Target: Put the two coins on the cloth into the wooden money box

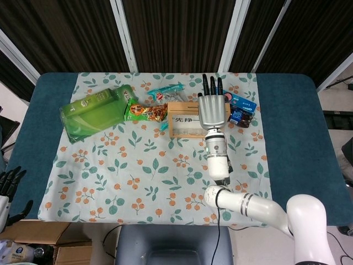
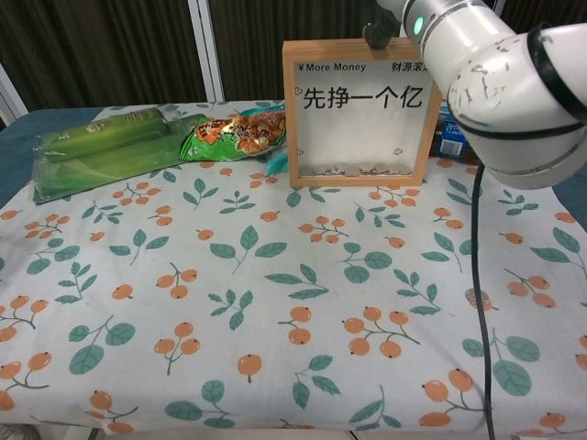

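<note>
Right hand above money box right end, three fingers straight, index bent down; cannot tell any grasp. Coin lies nearward, below its forearm. Left hand spread, empty, far left.

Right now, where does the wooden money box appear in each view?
Head view: the wooden money box is at the upper middle of the cloth, its right part under the right robot hand.
Chest view: upper centre, front pane facing the camera.
Shared landmark: the snack packet just left of it.
</note>
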